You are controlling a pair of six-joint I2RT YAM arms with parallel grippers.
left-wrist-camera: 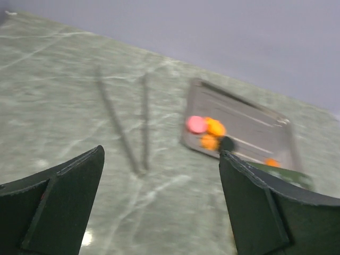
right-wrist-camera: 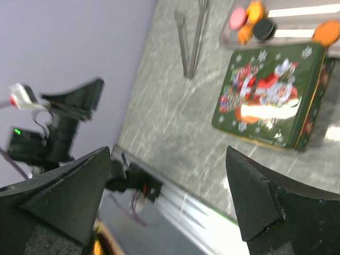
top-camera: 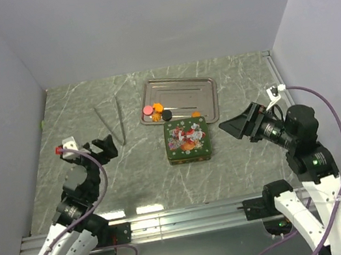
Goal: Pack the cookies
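I find left gripper (top-camera: 105,147) and right gripper (top-camera: 236,125) with jaws released, empty; cookies (top-camera: 156,111) lie on the tray (top-camera: 184,92) beyond the tin (top-camera: 187,140).

Far middle of the grey-green table (top-camera: 100,179): a steel tray (top-camera: 180,89), with the cookies (top-camera: 157,110) bunched at its near-left corner, pink, orange and black, plus a lone orange one by the near edge. Just in front sits a closed green Christmas tin (top-camera: 187,140). Left of the tray lie metal tongs (top-camera: 111,121). Flanking the tin, well apart from it: left hand (top-camera: 104,147), right hand (top-camera: 239,123).
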